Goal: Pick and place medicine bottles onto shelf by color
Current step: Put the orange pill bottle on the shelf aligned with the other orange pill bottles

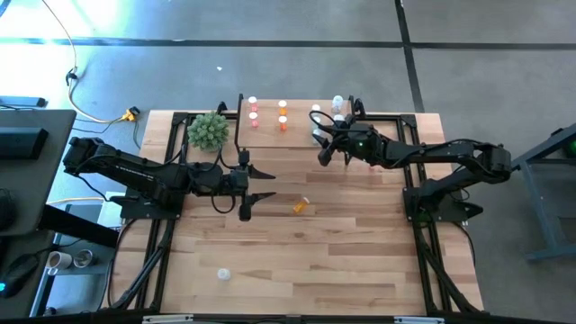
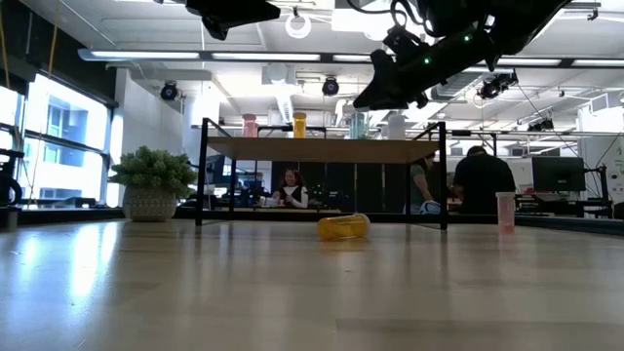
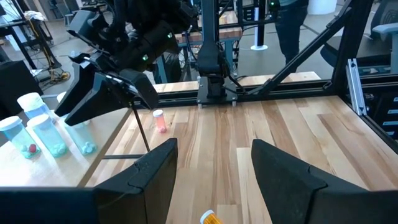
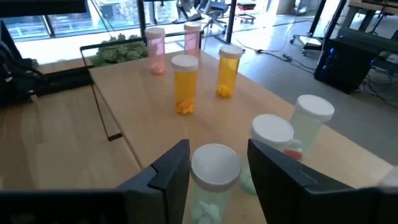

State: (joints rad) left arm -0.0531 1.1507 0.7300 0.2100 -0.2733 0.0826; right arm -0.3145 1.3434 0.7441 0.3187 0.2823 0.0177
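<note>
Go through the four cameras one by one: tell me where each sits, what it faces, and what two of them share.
High view: above the table, looking straight down; both arms, left gripper, right gripper at the shelf.
Low view: at tabletop height, looking level across to the shelf and the room; arms enter from above.
Left wrist view: on the left arm, looking across the table past its own open fingers; the right arm shows beyond.
Right wrist view: on the right arm, over the shelf, fingers either side of a clear bottle.
Shared: high and low views both show the fallen orange bottle.
</note>
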